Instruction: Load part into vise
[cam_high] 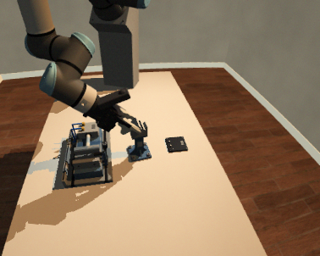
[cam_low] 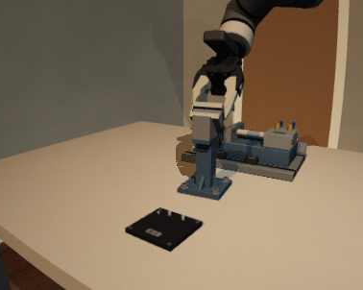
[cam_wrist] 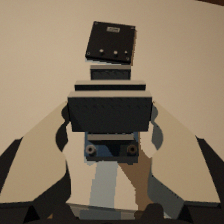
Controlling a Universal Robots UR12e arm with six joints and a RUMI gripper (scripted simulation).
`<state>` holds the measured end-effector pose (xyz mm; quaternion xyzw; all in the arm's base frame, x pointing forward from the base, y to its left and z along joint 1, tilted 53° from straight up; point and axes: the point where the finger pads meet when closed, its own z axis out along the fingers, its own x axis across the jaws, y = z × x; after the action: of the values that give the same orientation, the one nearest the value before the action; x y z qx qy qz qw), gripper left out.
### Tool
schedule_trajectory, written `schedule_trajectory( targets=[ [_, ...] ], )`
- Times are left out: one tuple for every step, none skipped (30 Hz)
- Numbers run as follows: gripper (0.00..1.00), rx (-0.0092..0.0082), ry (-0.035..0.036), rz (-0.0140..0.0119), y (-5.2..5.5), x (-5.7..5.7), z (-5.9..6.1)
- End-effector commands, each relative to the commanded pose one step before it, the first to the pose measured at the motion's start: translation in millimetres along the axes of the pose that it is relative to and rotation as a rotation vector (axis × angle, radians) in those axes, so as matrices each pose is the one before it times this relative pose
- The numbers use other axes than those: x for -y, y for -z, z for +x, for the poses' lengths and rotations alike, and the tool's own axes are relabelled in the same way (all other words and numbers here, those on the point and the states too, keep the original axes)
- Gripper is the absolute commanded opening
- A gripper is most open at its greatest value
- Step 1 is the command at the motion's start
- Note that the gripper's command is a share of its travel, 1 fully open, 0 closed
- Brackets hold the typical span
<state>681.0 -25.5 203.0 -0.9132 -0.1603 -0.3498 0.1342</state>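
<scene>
My gripper [cam_high: 135, 126] [cam_low: 210, 107] [cam_wrist: 110, 102] is shut on the part, with one jaw at each end of it. The part [cam_low: 207, 111] [cam_wrist: 110, 116] is a grey block, held tilted at the top of the V-block; its slot shows as a dark line between two pale strips on the side away from the wrist camera. The V-block [cam_high: 139, 144] [cam_low: 205, 165] stands on a blue post. Whether the part touches its faces is hidden. The vise [cam_high: 88, 163] [cam_low: 272, 153] is open, beside the V-block; its low bars and work stop cannot be made out clearly.
The black infeed plate [cam_high: 181, 144] [cam_low: 163, 230] [cam_wrist: 111, 40] lies on the other side of the V-block from the vise and bears no part. The air cylinder's grey housing [cam_low: 280, 138] with its fittings stands at one end of the vise.
</scene>
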Motion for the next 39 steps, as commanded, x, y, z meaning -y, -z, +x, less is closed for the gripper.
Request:
schedule_trajectory(
  targets=[
    [0.00,-0.00048,0.00066,-0.00011,0.20,0.28,0.32],
    [0.00,0.00000,0.00000,0.00000,0.00,0.00,0.00],
    [0.00,0.00000,0.00000,0.00000,0.00,0.00,0.00],
    [0.00,0.00000,0.00000,0.00000,0.00,0.00,0.00],
    [0.00,0.00000,0.00000,0.00000,0.00,0.00,0.00],
    [0.00,0.00000,0.00000,0.00000,0.00,0.00,0.00],
    [0.00,0.00000,0.00000,0.00000,0.00,0.00,0.00],
    [0.00,0.00000,0.00000,0.00000,0.00,0.00,0.00],
    [0.00,0.00000,0.00000,0.00000,0.00,0.00,0.00],
    [0.00,0.00000,0.00000,0.00000,0.00,0.00,0.00],
    [0.00,0.00000,0.00000,0.00000,0.00,0.00,0.00],
    [0.00,0.00000,0.00000,0.00000,0.00,0.00,0.00],
    [0.00,0.00000,0.00000,0.00000,0.00,0.00,0.00],
    [0.00,0.00000,0.00000,0.00000,0.00,0.00,0.00],
    [0.00,0.00000,0.00000,0.00000,0.00,0.00,0.00],
    [0.00,0.00000,0.00000,0.00000,0.00,0.00,0.00],
    [0.00,0.00000,0.00000,0.00000,0.00,0.00,0.00],
    [0.51,0.00000,0.00000,0.00000,0.00,0.00,0.00],
    [0.51,0.00000,0.00000,0.00000,0.00,0.00,0.00],
    [0.51,0.00000,0.00000,0.00000,0.00,0.00,0.00],
    [0.51,0.00000,0.00000,0.00000,0.00,0.00,0.00],
    [0.51,0.00000,0.00000,0.00000,0.00,0.00,0.00],
    [0.51,0.00000,0.00000,0.00000,0.00,0.00,0.00],
    [0.51,0.00000,0.00000,0.00000,0.00,0.00,0.00],
    [0.51,0.00000,0.00000,0.00000,0.00,0.00,0.00],
    [0.51,0.00000,0.00000,0.00000,0.00,0.00,0.00],
    [0.51,0.00000,0.00000,0.00000,0.00,0.00,0.00],
    [0.51,0.00000,0.00000,0.00000,0.00,0.00,0.00],
    [0.51,0.00000,0.00000,0.00000,0.00,0.00,0.00],
    [0.51,0.00000,0.00000,0.00000,0.00,0.00,0.00],
    [0.51,0.00000,0.00000,0.00000,0.00,0.00,0.00],
    [0.51,0.00000,0.00000,0.00000,0.00,0.00,0.00],
    [0.51,0.00000,0.00000,0.00000,0.00,0.00,0.00],
    [0.51,0.00000,0.00000,0.00000,0.00,0.00,0.00],
    [0.51,0.00000,0.00000,0.00000,0.00,0.00,0.00],
    [0.51,0.00000,0.00000,0.00000,0.00,0.00,0.00],
    [0.51,0.00000,0.00000,0.00000,0.00,0.00,0.00],
    [0.51,0.00000,0.00000,0.00000,0.00,0.00,0.00],
    [0.51,0.00000,0.00000,0.00000,0.00,0.00,0.00]
  ],
)
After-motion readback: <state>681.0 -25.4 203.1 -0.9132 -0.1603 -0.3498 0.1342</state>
